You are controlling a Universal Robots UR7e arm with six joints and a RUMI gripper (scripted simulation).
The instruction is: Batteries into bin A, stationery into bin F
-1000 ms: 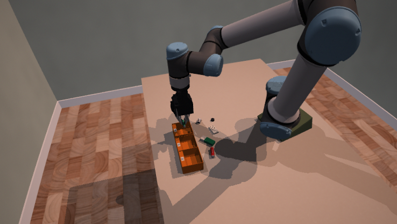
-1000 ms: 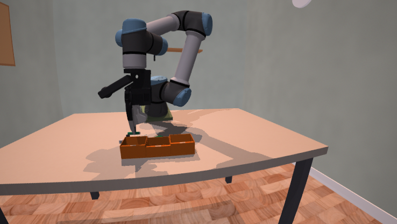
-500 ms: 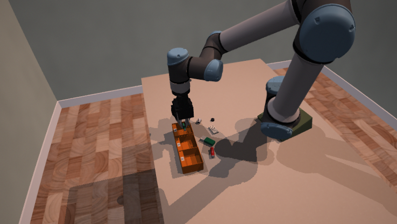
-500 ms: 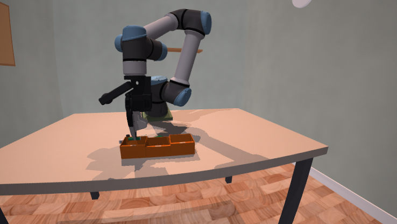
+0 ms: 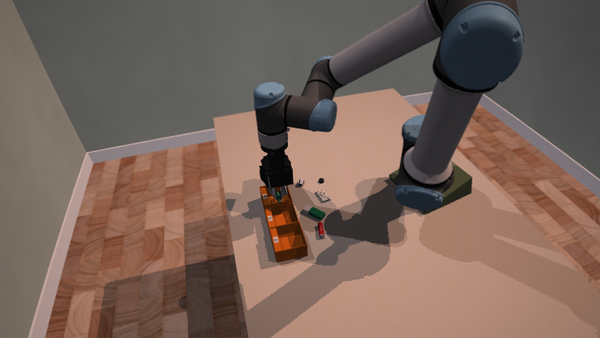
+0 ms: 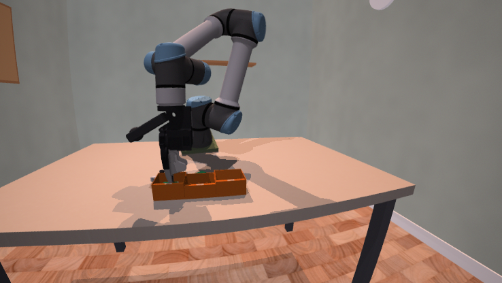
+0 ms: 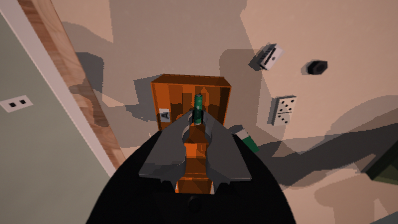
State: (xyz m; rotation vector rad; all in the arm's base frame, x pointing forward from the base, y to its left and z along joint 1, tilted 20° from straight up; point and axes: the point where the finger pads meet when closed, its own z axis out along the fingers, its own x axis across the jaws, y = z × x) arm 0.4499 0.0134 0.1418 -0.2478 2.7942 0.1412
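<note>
- Gripper (image 5: 279, 197) (image 6: 170, 180) (image 7: 197, 110): nearly fully closed, fingertips pinching a slim green cylindrical battery (image 5: 278, 195) (image 6: 165, 182) (image 7: 199, 103).
- Batt is inside the walls of the orange open-top rectangular bin w/ white "A" tag (image 5: 263, 202) (image 6: 169, 192) (image 7: 192, 80), fingertips down in there too. Can't tell if batt touches bin floor.
- Orange open-top middle bin (image 5: 273, 210) (image 6: 200, 190) is next in the row, then orange open-top end bin (image 5: 291, 253) (image 6: 230, 188); tags on both too small to read. All 3 upright.
- Red cylinder w/ pale end (image 5: 320, 229): lying on the table (image 5: 357, 146) (image 6: 288, 169) (image 7: 340, 25), near the end bin, outside it.
- Green rectangular block w/ white end (image 5: 316, 213) (image 7: 248, 142): on table near the middle bin, also outside.
- White domino tile w/ black dots (image 5: 322, 195) (image 7: 285, 111): flat on table, A-bin's robot-base side.
- Small white-and-black object (image 5: 300, 182) (image 7: 270, 57): on table nr A bin; type unclear.
- Small black chunky piece (image 5: 320, 180) (image 7: 317, 67): on table, further from A bin than the white-and-black one.

My fingers (image 5: 278, 193) (image 6: 170, 175) now sit lower, bringing the green battery (image 5: 279, 195) (image 7: 199, 103) down inside bin A (image 5: 261, 193) (image 6: 168, 192) (image 7: 227, 97).
</note>
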